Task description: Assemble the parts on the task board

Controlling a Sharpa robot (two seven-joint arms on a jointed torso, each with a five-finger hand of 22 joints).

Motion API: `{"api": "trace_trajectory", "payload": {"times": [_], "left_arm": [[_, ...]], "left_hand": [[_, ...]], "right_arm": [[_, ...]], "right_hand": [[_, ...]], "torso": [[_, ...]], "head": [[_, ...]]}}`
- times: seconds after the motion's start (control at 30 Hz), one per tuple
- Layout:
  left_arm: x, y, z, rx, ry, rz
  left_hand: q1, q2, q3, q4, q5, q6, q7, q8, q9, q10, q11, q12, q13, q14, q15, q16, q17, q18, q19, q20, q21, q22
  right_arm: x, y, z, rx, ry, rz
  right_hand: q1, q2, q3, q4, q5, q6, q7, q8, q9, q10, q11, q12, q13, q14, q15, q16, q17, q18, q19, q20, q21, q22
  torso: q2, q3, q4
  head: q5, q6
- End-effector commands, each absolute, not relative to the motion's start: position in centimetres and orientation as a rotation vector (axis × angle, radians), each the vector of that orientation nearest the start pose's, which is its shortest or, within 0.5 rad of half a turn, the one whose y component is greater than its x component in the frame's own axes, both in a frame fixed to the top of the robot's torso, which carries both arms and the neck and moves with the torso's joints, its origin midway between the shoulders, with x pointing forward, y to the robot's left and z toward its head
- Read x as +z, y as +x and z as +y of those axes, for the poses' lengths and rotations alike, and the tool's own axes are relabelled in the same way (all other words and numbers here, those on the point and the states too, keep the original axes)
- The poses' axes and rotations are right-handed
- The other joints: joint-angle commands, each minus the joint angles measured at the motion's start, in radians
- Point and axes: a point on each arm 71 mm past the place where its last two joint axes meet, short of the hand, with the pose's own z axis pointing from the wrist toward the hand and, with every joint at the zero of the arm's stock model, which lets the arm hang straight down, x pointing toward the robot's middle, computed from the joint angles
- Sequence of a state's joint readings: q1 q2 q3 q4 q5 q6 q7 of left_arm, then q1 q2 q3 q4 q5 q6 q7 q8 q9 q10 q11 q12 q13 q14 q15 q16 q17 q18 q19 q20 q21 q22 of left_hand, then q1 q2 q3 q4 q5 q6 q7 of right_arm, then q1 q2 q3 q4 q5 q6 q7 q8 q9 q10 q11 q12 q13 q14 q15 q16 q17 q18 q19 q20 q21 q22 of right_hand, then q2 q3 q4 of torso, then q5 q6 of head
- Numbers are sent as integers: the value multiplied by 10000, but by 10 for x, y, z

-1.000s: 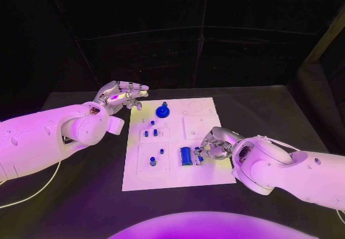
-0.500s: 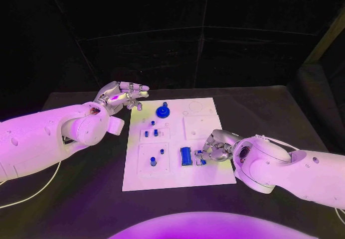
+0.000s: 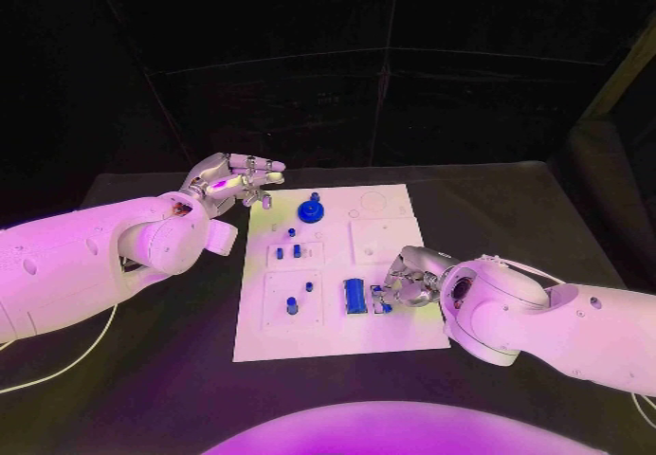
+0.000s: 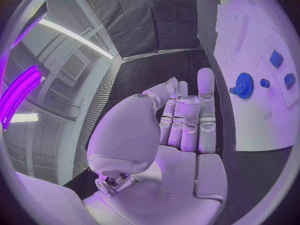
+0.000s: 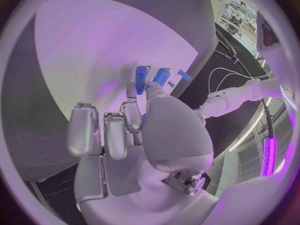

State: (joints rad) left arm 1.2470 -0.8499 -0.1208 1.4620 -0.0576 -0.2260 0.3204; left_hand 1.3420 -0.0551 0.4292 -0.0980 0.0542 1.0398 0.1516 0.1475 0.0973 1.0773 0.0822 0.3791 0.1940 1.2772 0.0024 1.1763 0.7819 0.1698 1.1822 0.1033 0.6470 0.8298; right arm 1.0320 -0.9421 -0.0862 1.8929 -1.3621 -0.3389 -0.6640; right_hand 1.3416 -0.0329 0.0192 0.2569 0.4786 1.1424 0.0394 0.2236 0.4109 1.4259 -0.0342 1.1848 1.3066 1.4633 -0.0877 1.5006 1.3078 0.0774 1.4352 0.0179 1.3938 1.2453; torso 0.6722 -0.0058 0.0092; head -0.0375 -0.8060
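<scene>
My right hand [image 3: 406, 281] hovers over the white rectangular task board [image 3: 335, 336], fingers pinching a small blue part [image 3: 379, 297]. My left hand [image 3: 235, 180] hovers beside the board's far corner, fingers loosely curled, holding nothing.

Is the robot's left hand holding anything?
No. The left hand hovers empty beside the task board, fingers together.

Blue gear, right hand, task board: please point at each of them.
blue gear [image 3: 312, 212]: head view, its round face.
right hand [image 3: 406, 282]: head view, its middle.
task board [image 3: 410, 336]: head view, bare near corner.
</scene>
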Motion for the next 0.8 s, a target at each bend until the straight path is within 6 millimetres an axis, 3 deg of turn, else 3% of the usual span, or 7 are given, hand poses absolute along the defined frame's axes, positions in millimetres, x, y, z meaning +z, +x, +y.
{"api": "trace_trajectory", "payload": {"times": [0.03, 0.1, 0.17, 0.2, 0.5, 0.8], "left_arm": [[-191, 496, 225, -14894, -10607, 15686], [-191, 496, 225, -14894, -10608, 15691], [-191, 496, 225, -14896, -10610, 15700], [-191, 496, 225, -14897, -10611, 15705], [-191, 496, 226, -14879, -10627, 15726], [-192, 496, 226, -14880, -10634, 15748]], "left_hand": [[-48, 65, -50, 10, 22, -72, 23, 68, -12, -83, -13, 61, 11, -56, 12, -68, -24, 127, -59, 23, -38, -12], [-48, 65, -50, 10, 22, -72, 23, 68, -12, -83, -13, 61, 11, -56, 12, -68, -24, 127, -59, 23, -38, -12], [-51, 65, -52, 11, 22, -74, 24, 69, -12, -89, -12, 61, 11, -64, 13, -77, -41, 127, -60, 24, -39, -13], [-51, 65, -52, 11, 22, -74, 24, 69, -12, -89, -12, 61, 11, -64, 13, -77, -41, 127, -60, 24, -39, -13], [-58, 62, -56, 13, 22, -80, 25, 71, -15, -110, -8, 61, 10, -84, 17, -94, -74, 126, -66, 26, -45, -15], [-60, 60, -57, 13, 22, -85, 25, 71, -16, -124, -6, 62, 9, -97, 19, -103, -91, 125, -71, 27, -50, -16]], "right_arm": [[-252, 373, -176, 4415, 2118, 20723], [-252, 373, -176, 4418, 2136, 20706], [-252, 374, -176, 4429, 2190, 20669], [-252, 374, -176, 4435, 2206, 20656], [-252, 375, -176, 4434, 2255, 20557], [-252, 375, -178, 4350, 2209, 20522]], "right_hand": [[-138, 53, -6, 122, -260, 80, 4, 62, 31, 98, 11, 46, 18, 866, -69, 55, 1606, -121, 34, -10, 61, 18], [-300, 80, -80, 213, -853, 86, 6, 86, 70, 110, 14, 56, 35, 865, -62, 57, 1609, -122, 34, -8, 60, 19], [-608, 141, -247, 298, -1813, 93, 30, 114, 120, 125, 37, 70, 60, 863, -45, 55, 1607, -124, 35, 2, 60, 24], [-723, 157, -318, 311, -1956, 88, 43, 117, 132, 126, 49, 69, 65, 863, -40, 55, 1607, -123, 36, 7, 61, 28], [-1458, 368, -938, 322, -2536, 60, 55, 139, 225, 125, 67, 64, 107, 862, -21, 54, 1608, -122, 38, 35, 62, 45], [-1633, 413, -1216, 324, -2747, 20, 61, 136, 263, 95, 74, -1, 88, 854, -17, 32, 1578, -116, 23, 39, 43, 21]], "torso": [[-6, 3, 4], [-5, 3, 5], [-9, 0, 8], [-9, -1, 9], [-8, -3, 0], [-14, -1, 7]], "head": [[-4, -4], [-5, -1], [-7, -5], [-6, -6], [56, -11], [35, -8]]}}
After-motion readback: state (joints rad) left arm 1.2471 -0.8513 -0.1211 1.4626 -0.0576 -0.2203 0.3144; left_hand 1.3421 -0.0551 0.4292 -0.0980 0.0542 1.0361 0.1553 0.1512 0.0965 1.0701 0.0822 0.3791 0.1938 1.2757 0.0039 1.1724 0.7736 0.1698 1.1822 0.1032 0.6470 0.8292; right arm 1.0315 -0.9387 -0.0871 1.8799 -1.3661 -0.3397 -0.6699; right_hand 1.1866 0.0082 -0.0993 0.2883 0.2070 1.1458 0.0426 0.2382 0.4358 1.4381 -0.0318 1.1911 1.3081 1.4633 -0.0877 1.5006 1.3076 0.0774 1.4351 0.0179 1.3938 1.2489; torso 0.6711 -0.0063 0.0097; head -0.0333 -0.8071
